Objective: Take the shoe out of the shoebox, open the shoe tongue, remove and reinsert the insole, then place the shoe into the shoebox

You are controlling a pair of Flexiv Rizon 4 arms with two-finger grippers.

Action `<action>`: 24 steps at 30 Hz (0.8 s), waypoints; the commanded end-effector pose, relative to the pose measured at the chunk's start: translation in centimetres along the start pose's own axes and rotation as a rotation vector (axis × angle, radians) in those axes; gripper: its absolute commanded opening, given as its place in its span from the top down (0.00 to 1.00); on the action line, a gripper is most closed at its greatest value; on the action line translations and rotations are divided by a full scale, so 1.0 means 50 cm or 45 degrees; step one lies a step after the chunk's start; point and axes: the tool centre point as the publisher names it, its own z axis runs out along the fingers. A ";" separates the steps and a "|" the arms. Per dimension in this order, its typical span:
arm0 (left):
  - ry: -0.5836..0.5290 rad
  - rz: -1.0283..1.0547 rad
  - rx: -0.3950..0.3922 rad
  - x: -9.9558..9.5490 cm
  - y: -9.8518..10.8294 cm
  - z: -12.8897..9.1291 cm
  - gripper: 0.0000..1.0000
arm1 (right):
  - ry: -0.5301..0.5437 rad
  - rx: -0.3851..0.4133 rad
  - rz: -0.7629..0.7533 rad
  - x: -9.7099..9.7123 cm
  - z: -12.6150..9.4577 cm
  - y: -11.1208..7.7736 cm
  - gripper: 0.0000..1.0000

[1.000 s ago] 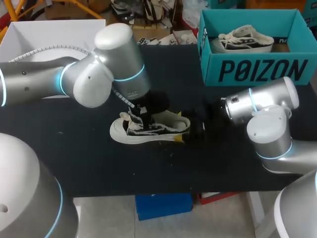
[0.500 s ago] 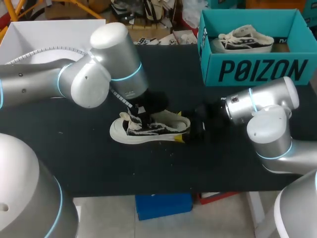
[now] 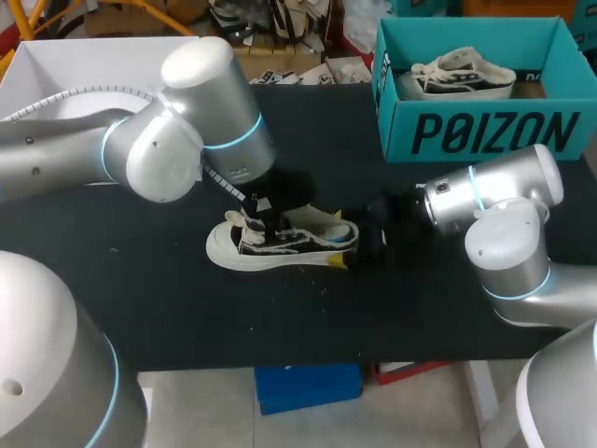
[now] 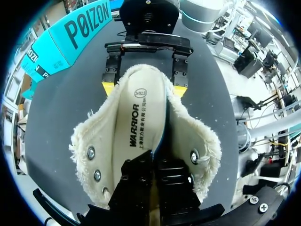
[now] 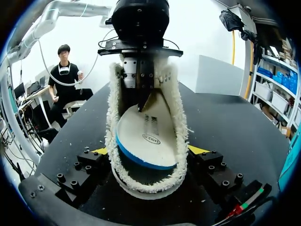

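Left gripper (image 3: 264, 202) over the shoe's opening, fingers pinched together on the forward part of the insole (image 4: 141, 117), tilted inside the fleecy collar. Shoe (image 3: 280, 245) upright on the black table (image 3: 140, 299), long axis across it, toe left and heel right. Right gripper (image 3: 347, 247) clamped on the heel from both sides, teal shoebox (image 3: 485, 135) well apart at far right. Reads as left arm nearer the insole and moving it along that axis, right arm only bracing.
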 end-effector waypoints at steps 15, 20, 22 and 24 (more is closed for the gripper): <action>0.033 0.079 0.099 0.024 -0.001 -0.031 1.00 | -0.002 0.001 0.001 0.000 -0.001 -0.006 1.00; 0.053 0.100 0.121 0.027 -0.003 -0.028 1.00 | -0.002 0.001 0.001 0.000 -0.001 -0.006 1.00; 0.067 0.117 0.134 0.028 -0.003 -0.027 1.00 | -0.002 0.001 0.001 0.000 -0.001 -0.006 1.00; 0.084 0.123 0.142 0.028 -0.006 -0.024 1.00 | -0.002 0.001 0.001 0.000 -0.001 -0.006 1.00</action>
